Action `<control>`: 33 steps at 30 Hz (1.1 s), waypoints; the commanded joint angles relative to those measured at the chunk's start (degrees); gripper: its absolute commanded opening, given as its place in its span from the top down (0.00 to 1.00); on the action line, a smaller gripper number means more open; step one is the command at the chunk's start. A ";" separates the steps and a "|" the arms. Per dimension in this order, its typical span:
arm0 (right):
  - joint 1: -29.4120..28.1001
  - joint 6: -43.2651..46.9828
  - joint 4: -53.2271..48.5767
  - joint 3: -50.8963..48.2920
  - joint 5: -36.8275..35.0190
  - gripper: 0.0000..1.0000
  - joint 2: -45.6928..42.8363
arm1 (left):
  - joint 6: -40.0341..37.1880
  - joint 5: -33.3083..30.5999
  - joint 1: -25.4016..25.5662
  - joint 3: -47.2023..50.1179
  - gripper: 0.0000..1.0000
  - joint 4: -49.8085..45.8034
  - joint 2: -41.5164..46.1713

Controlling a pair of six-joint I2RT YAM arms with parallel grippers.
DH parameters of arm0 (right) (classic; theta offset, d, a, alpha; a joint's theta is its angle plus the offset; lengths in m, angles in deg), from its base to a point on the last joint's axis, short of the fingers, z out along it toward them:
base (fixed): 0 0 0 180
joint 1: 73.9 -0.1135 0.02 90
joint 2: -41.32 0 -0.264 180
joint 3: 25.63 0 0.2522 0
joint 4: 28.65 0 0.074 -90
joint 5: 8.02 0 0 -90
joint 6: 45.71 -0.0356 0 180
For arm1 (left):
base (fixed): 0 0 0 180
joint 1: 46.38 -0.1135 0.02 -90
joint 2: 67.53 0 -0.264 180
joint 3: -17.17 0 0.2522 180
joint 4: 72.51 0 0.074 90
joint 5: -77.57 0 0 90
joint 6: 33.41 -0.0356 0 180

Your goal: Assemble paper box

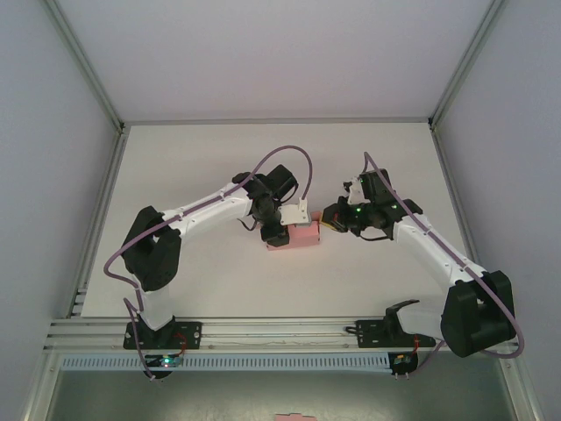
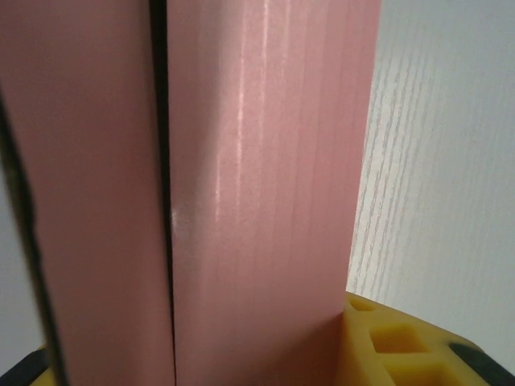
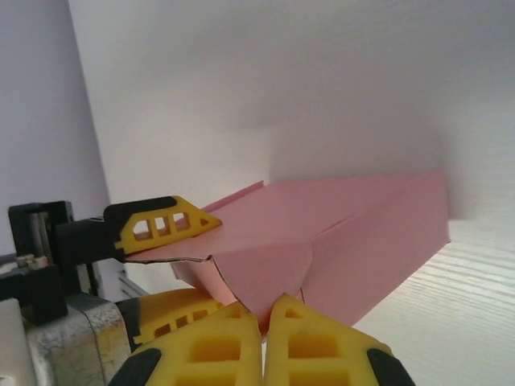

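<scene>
Pink paper box (image 1: 302, 235) lies at the middle of the desk (image 1: 219, 289), between both arms. The left fingers (image 3: 161, 223) clamp its body. The right fingers (image 3: 318, 346) are pressed together, seemingly pinching a flap's pointed corner.

paper box (image 1: 302, 235) plain pink; right gripper (image 3: 265, 312) yellow & blk; table (image 1: 219, 289) white w/ faint grain.

The left gripper (image 1: 279, 231) and right gripper (image 1: 323, 226) are blocking both ends of the paper box (image 1: 301, 235). The table (image 1: 219, 158) behind is lying open.
</scene>
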 commanded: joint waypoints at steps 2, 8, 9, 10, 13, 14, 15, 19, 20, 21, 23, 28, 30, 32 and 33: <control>0.00 -11.13 19.40 -1.68 11.16 1.00 -2.77 | -3.22 0.19 2.14 -0.43 0.71 -4.86 -3.80; 1.36 -12.55 19.63 -0.16 9.88 1.00 -3.43 | -4.63 0.83 2.48 -0.87 0.72 -6.38 -4.89; 1.71 -11.41 19.22 0.31 9.72 1.00 -3.76 | -4.89 0.94 2.58 -0.99 0.72 -6.45 -4.83; 1.66 -10.44 18.91 0.73 9.41 1.00 -3.87 | -4.83 1.13 2.60 -1.14 0.72 -6.48 -5.07; 1.71 -10.32 18.89 1.12 10.14 1.00 -2.78 | -5.93 1.90 2.94 -2.14 0.72 -8.39 -6.07; 1.52 -11.42 20.68 0.31 10.34 1.00 -2.28 | -6.08 1.83 3.11 -2.34 0.72 -8.57 -6.28; 1.28 -12.91 23.89 -0.66 11.28 1.00 -1.86 | -6.17 1.99 3.06 -2.41 0.72 -8.53 -6.39; -1.27 -7.58 23.60 -0.07 11.83 1.00 -0.18 | -6.33 2.80 3.06 -2.04 0.66 -7.27 -6.19; -2.45 -0.94 15.57 1.91 8.08 1.00 -0.31 | -5.97 2.44 3.09 -2.17 0.64 -7.02 -6.15; -3.48 5.44 8.95 3.54 4.32 1.00 -0.59 | -5.90 2.07 3.10 -2.35 0.61 -7.05 -6.21; -4.53 12.79 -1.05 4.62 -4.86 1.00 -1.46 | -6.03 1.66 3.00 -2.53 0.60 -7.19 -6.19; -5.20 19.55 -0.69 -3.04 -6.79 1.00 -3.76 | -6.08 1.02 2.81 -3.08 0.59 -7.15 -6.45; -6.34 20.55 3.05 -6.47 -7.14 1.00 -4.56 | -5.95 1.29 2.61 -3.52 0.58 -7.05 -6.74; -7.67 21.83 7.32 -9.22 -7.42 1.00 -5.08 | -5.49 1.40 2.53 -4.05 0.55 -6.92 -7.17; -8.39 22.27 8.95 -10.36 -8.20 1.00 -5.28 | -5.41 1.52 2.50 -4.50 0.54 -7.06 -7.41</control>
